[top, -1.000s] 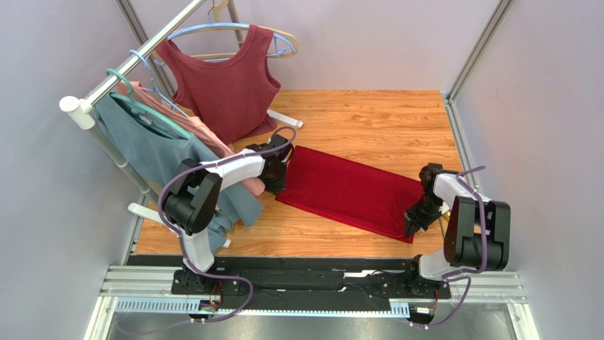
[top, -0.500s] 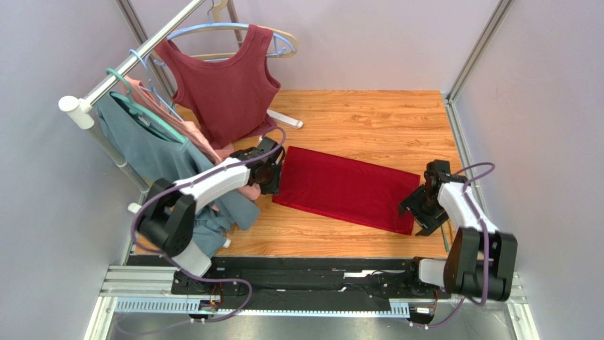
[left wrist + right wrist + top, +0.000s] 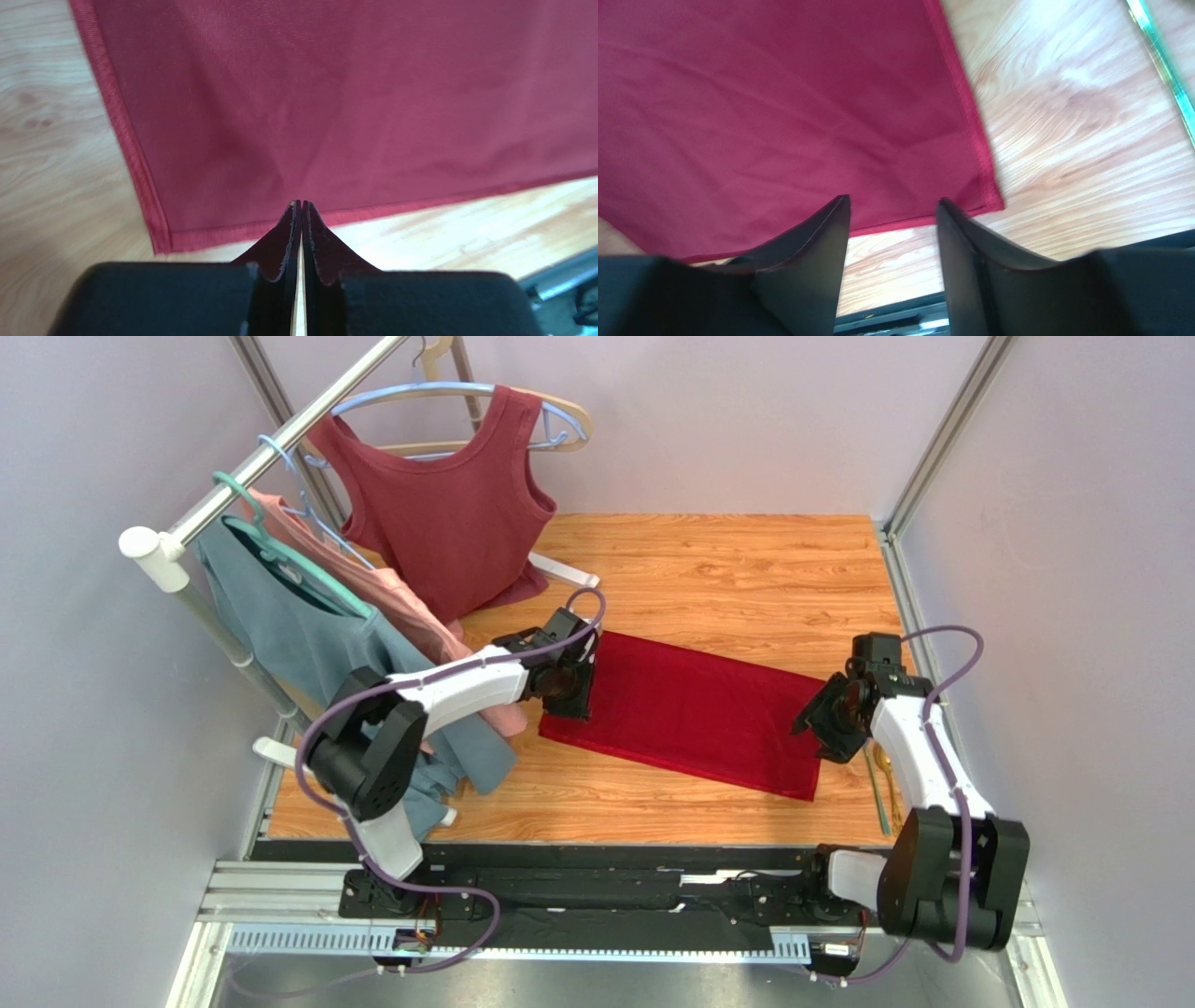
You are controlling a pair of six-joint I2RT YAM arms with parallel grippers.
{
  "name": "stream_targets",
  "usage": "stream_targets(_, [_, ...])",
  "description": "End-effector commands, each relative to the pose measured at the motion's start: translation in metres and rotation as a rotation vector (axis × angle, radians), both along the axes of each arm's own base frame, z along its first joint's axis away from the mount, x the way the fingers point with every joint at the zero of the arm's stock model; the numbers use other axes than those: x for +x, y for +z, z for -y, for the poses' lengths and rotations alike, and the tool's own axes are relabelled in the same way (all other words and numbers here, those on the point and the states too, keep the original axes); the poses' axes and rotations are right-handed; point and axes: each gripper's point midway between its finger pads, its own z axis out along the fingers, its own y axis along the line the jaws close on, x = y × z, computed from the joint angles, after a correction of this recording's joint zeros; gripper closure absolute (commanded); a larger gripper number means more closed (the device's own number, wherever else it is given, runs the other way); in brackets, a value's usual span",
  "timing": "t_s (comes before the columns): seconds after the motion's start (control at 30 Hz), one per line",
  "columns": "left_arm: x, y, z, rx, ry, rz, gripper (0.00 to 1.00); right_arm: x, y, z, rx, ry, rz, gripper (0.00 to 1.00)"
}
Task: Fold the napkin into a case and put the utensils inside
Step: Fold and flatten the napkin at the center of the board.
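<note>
One crimson napkin (image 3: 683, 711) lies flat on the wooden desk (image 3: 701, 567). It's folded to an oblong, with the long axis slanting far-left to near-right.

Left end effector (image 3: 300, 208) is over the napkin's left end, by the near hem. Its fingers (image 3: 316, 241) are pressed together with only a sliver of gap and no cloth between them.

Right end effector (image 3: 891, 203) is over the napkin's right end, close to the near-right corner. Its fingers are apart with nothing held; hem and bare wood show through the gap.

Can't tell whether either tip touches the cloth.

Utensils: two slim pieces, one green and one gold-coloured, lie on the desk just right of the napkin, beside the right arm. Their type isn't readable.

Far-left is a clothes rail (image 3: 267, 455) with a maroon tank top (image 3: 449, 490), a teal top (image 3: 302, 637) and a pink garment (image 3: 400, 602) on hangers.
</note>
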Motion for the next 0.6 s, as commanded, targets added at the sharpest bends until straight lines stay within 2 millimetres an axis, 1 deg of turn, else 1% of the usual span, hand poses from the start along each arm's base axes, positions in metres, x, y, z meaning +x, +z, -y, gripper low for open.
stream_targets(0.0, [0.018, 0.017, 0.026, -0.045, -0.066, 0.071, 0.94, 0.034, 0.005, 0.031, -0.162, 0.028, 0.040, 0.45])
stream_targets(0.03, [0.018, 0.018, 0.028, -0.052, -0.068, 0.072, 0.94, 0.035, -0.002, 0.038, -0.190, 0.021, 0.008, 0.43])
stream_targets(0.1, [0.016, 0.020, 0.034, -0.084, -0.070, 0.067, 0.94, 0.041, -0.008, 0.044, -0.217, 0.017, 0.000, 0.43])
stream_targets(0.13, [0.013, 0.018, 0.035, -0.089, -0.073, 0.053, 0.94, 0.043, -0.012, 0.045, -0.225, 0.030, -0.007, 0.43])
stream_targets(0.17, [0.010, 0.019, 0.038, -0.107, -0.079, 0.039, 0.94, 0.043, -0.022, 0.044, -0.217, 0.045, -0.031, 0.44])
stream_targets(0.23, [0.005, 0.022, 0.040, -0.124, -0.089, 0.035, 0.94, 0.046, -0.031, 0.047, -0.235, 0.052, -0.037, 0.45])
stream_targets(0.27, [0.003, 0.028, 0.041, -0.137, -0.093, 0.041, 0.94, 0.047, -0.036, 0.048, -0.241, 0.068, -0.038, 0.45])
stream_targets(0.3, [0.002, 0.030, 0.040, -0.141, -0.093, 0.046, 0.94, 0.044, -0.043, 0.047, -0.238, 0.078, -0.045, 0.46])
stream_targets(0.33, [0.000, 0.031, 0.040, -0.147, -0.096, 0.047, 0.94, 0.047, -0.045, 0.048, -0.243, 0.077, -0.035, 0.46])
stream_targets(0.47, [-0.003, 0.040, 0.040, -0.162, -0.107, 0.051, 0.94, 0.043, -0.060, 0.046, -0.235, 0.095, -0.058, 0.46])
stream_targets(0.5, [-0.003, 0.042, 0.040, -0.168, -0.105, 0.055, 0.94, 0.041, -0.066, 0.044, -0.220, 0.096, -0.075, 0.46])
stream_targets(0.57, [-0.003, 0.045, 0.042, -0.179, -0.105, 0.057, 0.94, 0.043, -0.070, 0.039, -0.186, 0.096, -0.082, 0.47])
